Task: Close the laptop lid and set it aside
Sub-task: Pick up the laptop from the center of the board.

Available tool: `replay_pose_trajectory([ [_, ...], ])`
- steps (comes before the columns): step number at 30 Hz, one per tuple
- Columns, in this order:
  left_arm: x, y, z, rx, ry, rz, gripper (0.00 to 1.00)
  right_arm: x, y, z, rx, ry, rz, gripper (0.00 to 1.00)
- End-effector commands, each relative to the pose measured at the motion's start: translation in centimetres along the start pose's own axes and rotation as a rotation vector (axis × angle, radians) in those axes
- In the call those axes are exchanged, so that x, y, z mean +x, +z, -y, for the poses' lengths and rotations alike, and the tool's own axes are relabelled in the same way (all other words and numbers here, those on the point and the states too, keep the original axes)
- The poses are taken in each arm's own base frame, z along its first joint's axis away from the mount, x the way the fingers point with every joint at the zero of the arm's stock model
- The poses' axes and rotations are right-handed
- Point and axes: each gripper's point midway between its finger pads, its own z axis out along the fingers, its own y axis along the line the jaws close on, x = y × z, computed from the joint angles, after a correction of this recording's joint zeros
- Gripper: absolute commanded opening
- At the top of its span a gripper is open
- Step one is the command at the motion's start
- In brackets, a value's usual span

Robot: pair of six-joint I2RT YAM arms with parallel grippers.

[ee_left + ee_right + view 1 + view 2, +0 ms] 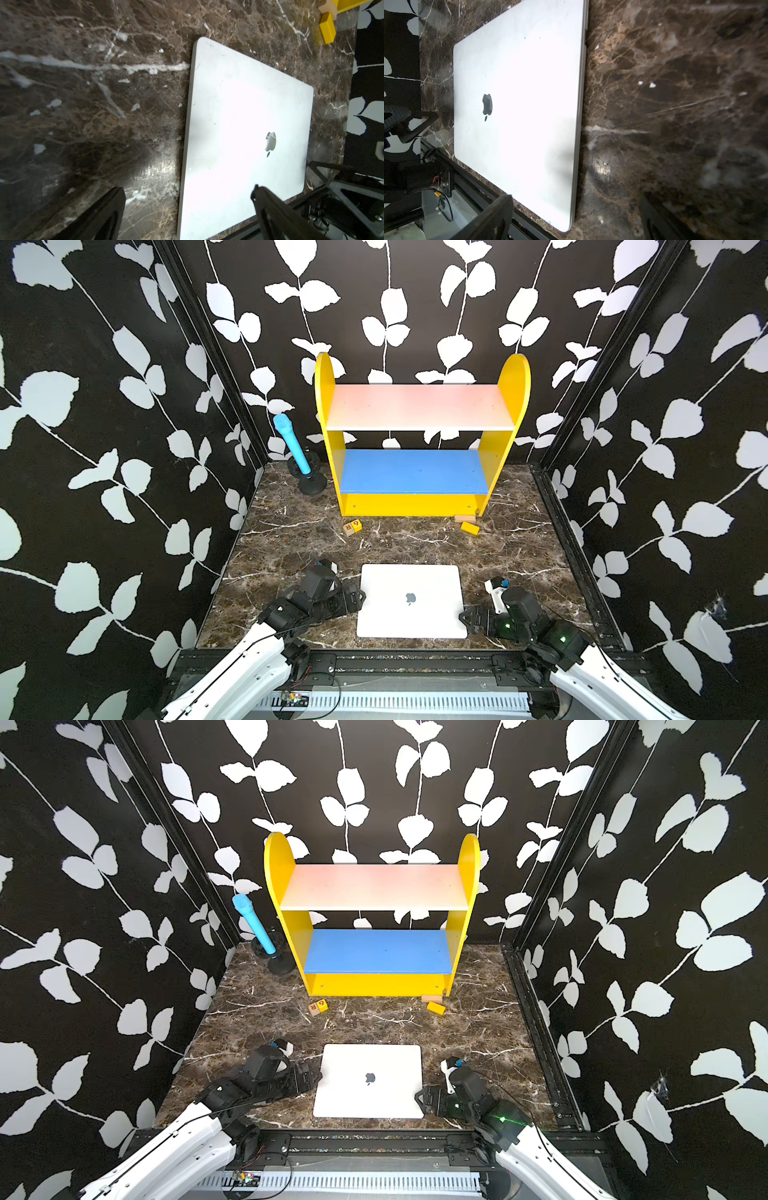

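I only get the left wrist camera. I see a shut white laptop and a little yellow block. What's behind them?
Observer: A yellow shelf stands at the back wall, with a blue board low and a pale pinkish board on top.
Operator: Any toys near it?
Observer: Two small cubes, marked 6 and R, sit on the table just before the shelf.
Operator: Anything in the corners?
Observer: A blue toy microphone leans on a black stand in the back corner on the left arm's side.
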Motion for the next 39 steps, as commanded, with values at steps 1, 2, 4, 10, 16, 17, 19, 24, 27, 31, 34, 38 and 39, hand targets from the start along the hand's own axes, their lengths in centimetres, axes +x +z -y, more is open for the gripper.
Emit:
replay_pose_trajectory([
  [1, 1.4, 0.4, -0.7, -0.024, 0.011, -0.048, 0.97, 1.1, 0.6, 0.7, 0.007, 0.034, -0.046, 0.96],
  [2, 1.6, 0.5, -0.6, -0.022, 0.014, -0.056, 0.97, 1.1, 0.7, 0.7, 0.006, 0.036, -0.047, 0.95],
  [4, 2.1, 0.7, -0.5, -0.02, 0.025, -0.073, 0.96, 1.1, 0.8, 0.7, 0.008, 0.038, -0.05, 0.95],
  [10, 3.6, 1.3, -0.4, -0.026, 0.062, -0.134, 0.94, 1.0, 1.2, 0.7, 0.009, 0.04, -0.055, 0.95],
  [16, 4.9, 2.0, -0.2, -0.017, 0.088, -0.19, 0.91, 1.1, 1.6, 0.8, 0.008, 0.044, -0.063, 0.94],
  [17, 5.0, 2.1, -0.2, -0.017, 0.093, -0.199, 0.9, 1.1, 1.7, 0.8, 0.007, 0.044, -0.064, 0.94],
  [19, 5.2, 2.2, -0.1, -0.012, 0.098, -0.208, 0.89, 1.1, 1.8, 0.8, 0.008, 0.045, -0.066, 0.94],
  [24, 5.5, 2.8, 0.5, 0.028, 0.096, -0.222, 0.86, 1.0, 2.0, 0.8, 0.003, 0.049, -0.062, 0.93],
  [27, 5.9, 3.2, 0.4, 0.03, 0.1, -0.242, 0.83, 1.0, 2.3, 0.8, -0.005, 0.056, -0.057, 0.92],
  [31, 6.2, 3.4, 0.2, 0.021, 0.109, -0.259, 0.82, 0.9, 2.5, 0.8, -0.006, 0.059, -0.06, 0.91],
  [34, 6.2, 3.6, 0.3, 0.036, 0.106, -0.258, 0.8, 0.9, 2.7, 0.7, -0.01, 0.06, -0.065, 0.91],
  [38, 6.3, 3.8, 0.4, 0.043, 0.104, -0.261, 0.79, 0.7, 2.9, 0.4, -0.02, 0.061, -0.063, 0.9],
  [39, 6.3, 3.9, 0.5, 0.048, 0.102, -0.262, 0.78, 0.6, 2.9, 0.2, -0.029, 0.062, -0.062, 0.89],
])
